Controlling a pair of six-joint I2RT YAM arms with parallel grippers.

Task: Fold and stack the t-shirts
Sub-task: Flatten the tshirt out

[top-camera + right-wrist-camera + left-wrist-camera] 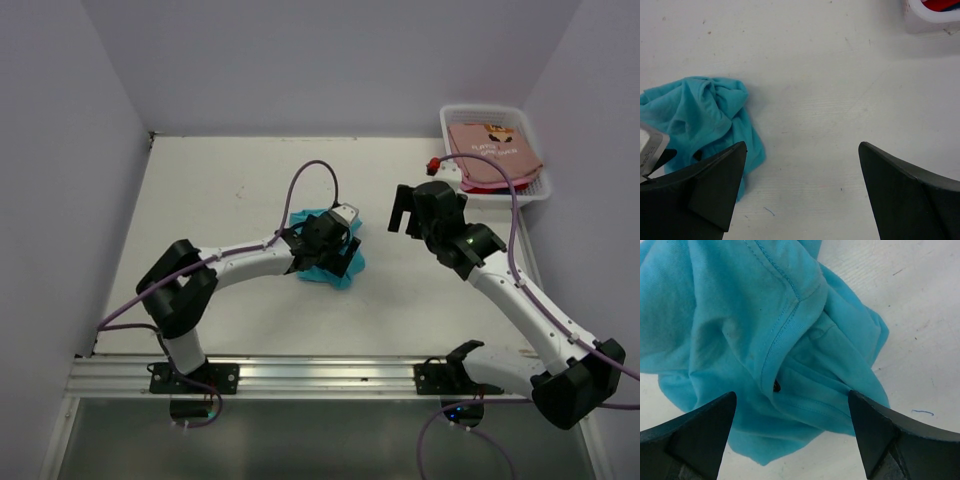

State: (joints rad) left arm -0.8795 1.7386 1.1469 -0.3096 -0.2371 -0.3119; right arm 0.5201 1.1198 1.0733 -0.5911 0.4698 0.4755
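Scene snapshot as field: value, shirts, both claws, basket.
teal t-shirt: crumpled on the table, unfolded
left claw: open, right over the teal t-shirt, not closed on it
right claw: open, empty, above bare table to the right of the teal t-shirt
pink t-shirt: on top in the white basket, far right corner
folded stack on table: none visible

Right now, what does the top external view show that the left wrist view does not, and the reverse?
Only the top view: the white basket with the salmon-pink t-shirt in it, and the right gripper. Only the left wrist view: the stitched seam of the teal t-shirt and a small dark spot beside it. Both: that crumpled shirt on the white table, with the left gripper over it.
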